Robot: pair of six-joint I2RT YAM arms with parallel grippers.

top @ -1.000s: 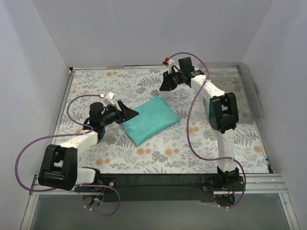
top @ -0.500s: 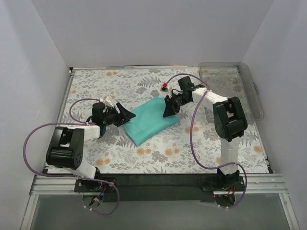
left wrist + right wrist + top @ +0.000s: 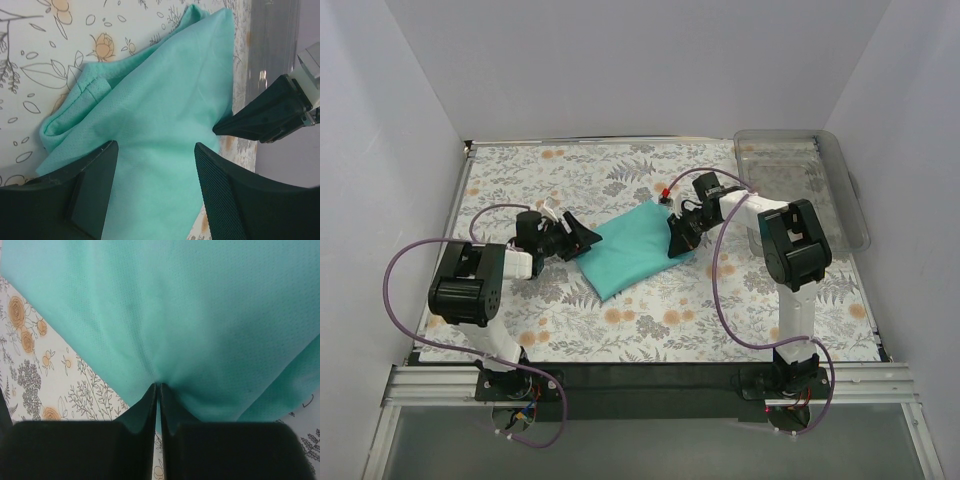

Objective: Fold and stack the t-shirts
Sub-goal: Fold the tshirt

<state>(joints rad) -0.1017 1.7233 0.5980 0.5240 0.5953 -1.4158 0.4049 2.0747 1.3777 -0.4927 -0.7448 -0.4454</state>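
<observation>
The teal-green t-shirt (image 3: pixel 630 250) lies folded into a rough rectangle at the middle of the floral table. My left gripper (image 3: pixel 588 238) is at its left edge, open, its two fingers spread over the cloth (image 3: pixel 165 110) with nothing between them pinched. My right gripper (image 3: pixel 675 240) is at the shirt's right edge, shut on a pinch of the cloth (image 3: pixel 165 315), which puckers into the jaws. The right gripper's tip also shows in the left wrist view (image 3: pixel 265 112).
A clear plastic bin (image 3: pixel 805 185) stands at the back right of the table, beside the right arm. White walls close in the table on the left, back and right. Purple cables loop from both arms.
My right gripper has come down from the back of the table to the shirt's right edge and shut on it. My left gripper has come down at the left edge.
</observation>
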